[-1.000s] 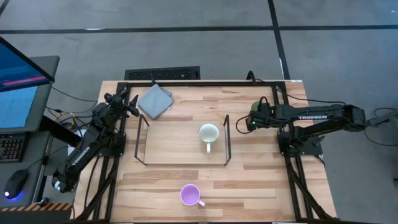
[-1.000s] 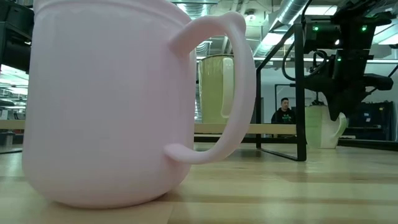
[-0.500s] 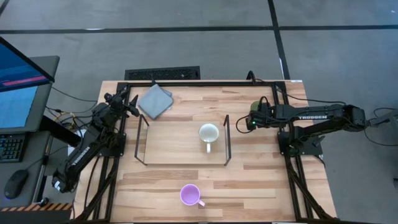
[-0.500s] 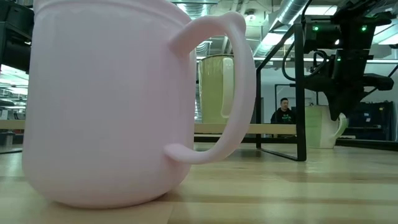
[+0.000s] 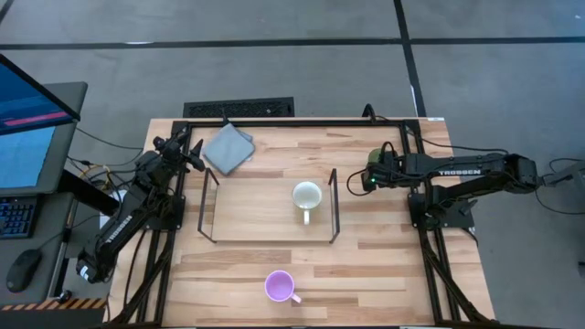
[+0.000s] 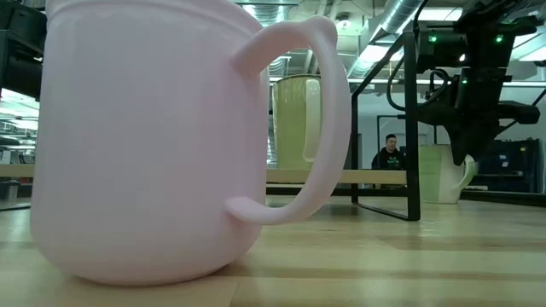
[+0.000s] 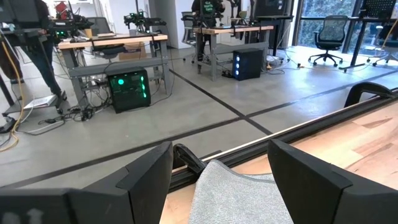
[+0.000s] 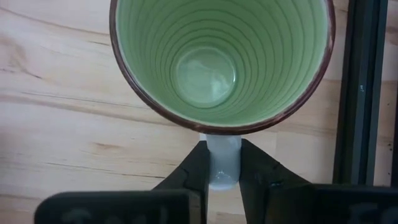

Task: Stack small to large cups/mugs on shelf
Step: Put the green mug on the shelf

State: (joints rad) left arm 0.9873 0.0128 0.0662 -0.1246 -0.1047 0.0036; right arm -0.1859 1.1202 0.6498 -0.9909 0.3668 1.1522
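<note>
Right gripper [image 8: 222, 163] clamped on the handle of the olive green mug [image 8: 222, 62], low over the surface [image 5: 384, 265] just outside the shelf [image 5: 333, 206] at its right end. Right arm stretched flat from the right edge. Inside the shelf, only the cream mug [image 5: 307, 196]; purple mug [image 5: 280, 286] well apart near the front edge. No stacking yet. Left gripper [image 7: 217, 168] parked, fingers spread and empty, beside the grey cloth [image 5: 227, 146] at the far left corner.
</note>
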